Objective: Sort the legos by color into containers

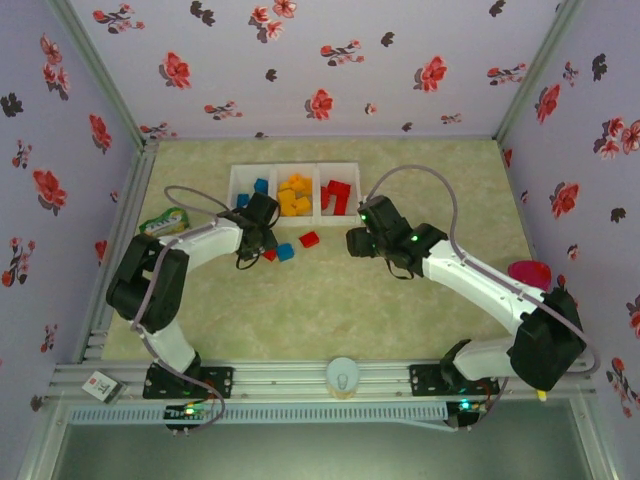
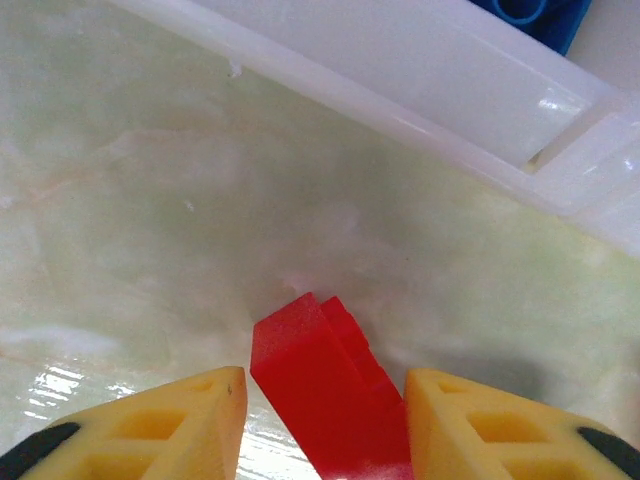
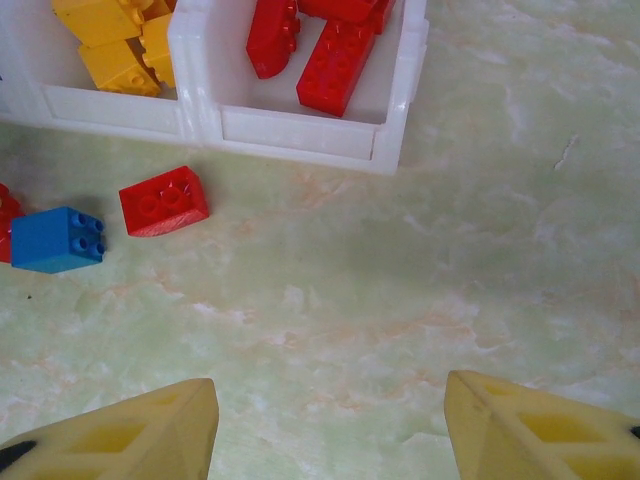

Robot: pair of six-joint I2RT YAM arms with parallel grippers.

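Observation:
My left gripper [image 2: 325,380] sits low on the table with its yellow fingers against both sides of a tilted red lego [image 2: 330,410]. From above, that gripper [image 1: 262,246] is just in front of the tray's blue compartment [image 1: 240,178]. A loose blue lego [image 1: 286,251] and another red lego [image 1: 309,239] lie to its right; the right wrist view shows them as the red one [image 3: 164,200] and the blue one [image 3: 58,240]. The containers hold blue, yellow [image 1: 294,195] and red [image 1: 337,195] legos. My right gripper [image 3: 330,420] hangs open over bare table, right of the loose bricks.
A green snack packet [image 1: 165,221] lies at the left edge beside the left arm. A pink cup [image 1: 530,272] stands at the right, near the right arm's elbow. The tray's white wall [image 2: 400,90] runs close ahead of the left gripper.

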